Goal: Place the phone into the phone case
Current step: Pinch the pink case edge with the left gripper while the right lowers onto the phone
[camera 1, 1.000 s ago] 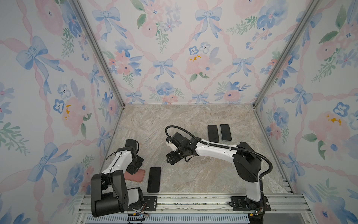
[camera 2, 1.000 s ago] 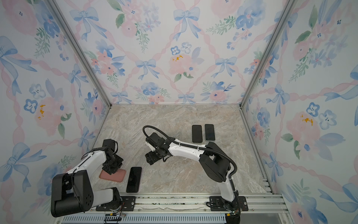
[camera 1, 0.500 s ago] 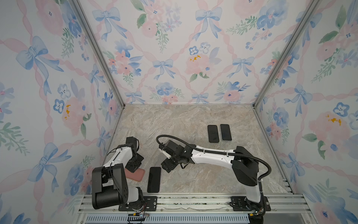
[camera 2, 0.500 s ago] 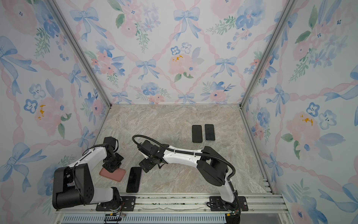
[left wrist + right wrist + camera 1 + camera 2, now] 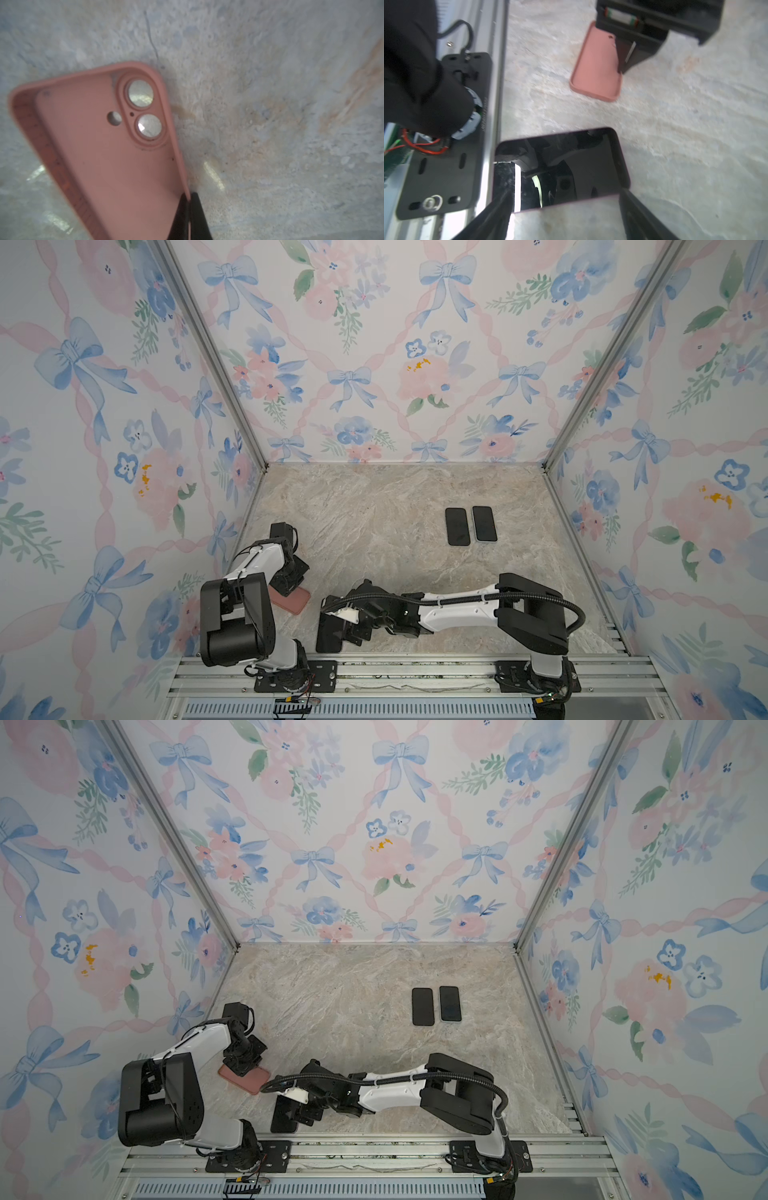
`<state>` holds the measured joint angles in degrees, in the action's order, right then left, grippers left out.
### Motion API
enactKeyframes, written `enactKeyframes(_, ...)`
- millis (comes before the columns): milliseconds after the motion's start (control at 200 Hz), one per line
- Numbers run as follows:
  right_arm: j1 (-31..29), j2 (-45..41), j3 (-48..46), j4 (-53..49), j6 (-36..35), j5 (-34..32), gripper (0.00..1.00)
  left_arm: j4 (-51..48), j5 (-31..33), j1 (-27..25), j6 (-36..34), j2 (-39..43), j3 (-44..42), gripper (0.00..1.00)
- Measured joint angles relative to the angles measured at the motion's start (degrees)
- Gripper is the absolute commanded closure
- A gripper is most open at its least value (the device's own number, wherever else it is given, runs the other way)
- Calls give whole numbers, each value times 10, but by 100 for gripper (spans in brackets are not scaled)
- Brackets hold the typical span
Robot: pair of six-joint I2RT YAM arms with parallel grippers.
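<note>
On the marble table (image 5: 374, 531), my left gripper (image 5: 189, 196) pinches the case (image 5: 116, 155) wall. My right gripper (image 5: 565, 192) hovers by the phone (image 5: 581, 166), fingers spread.

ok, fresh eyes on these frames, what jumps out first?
The pink phone case at front left, open side up, with the left gripper pinched shut on its side wall. Next, the right gripper, open, its fingers above and just short of the black phone by the front rail. Far right, two spare phones lie side by side.

2 overhead views, 2 downward wrist close-ups
</note>
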<state>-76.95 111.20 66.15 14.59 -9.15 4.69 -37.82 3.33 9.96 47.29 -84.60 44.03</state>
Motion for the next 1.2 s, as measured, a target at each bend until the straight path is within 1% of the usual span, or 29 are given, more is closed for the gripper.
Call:
enactKeyframes(55,-12,5,3,28,-25,20,24,6,-4,0,-4,0,0,95)
enactKeyframes(120,-21,18,9,56,-57,47,25,13,-8,0,-8,-1,0,95)
enactKeyframes(215,-26,51,35,62,-97,69,28,15,-12,1,-11,-3,0,95)
enactKeyframes(415,-27,121,111,25,-156,90,32,17,-15,3,-19,-3,0,95)
enactKeyframes(760,-4,145,179,-68,-243,153,34,17,-32,13,-28,-5,1,95)
enactKeyframes(865,-1,147,185,-78,-247,162,34,18,-34,14,-30,-5,1,95)
enactKeyframes(1195,0,147,180,-68,-224,172,34,22,-38,14,-34,-7,3,95)
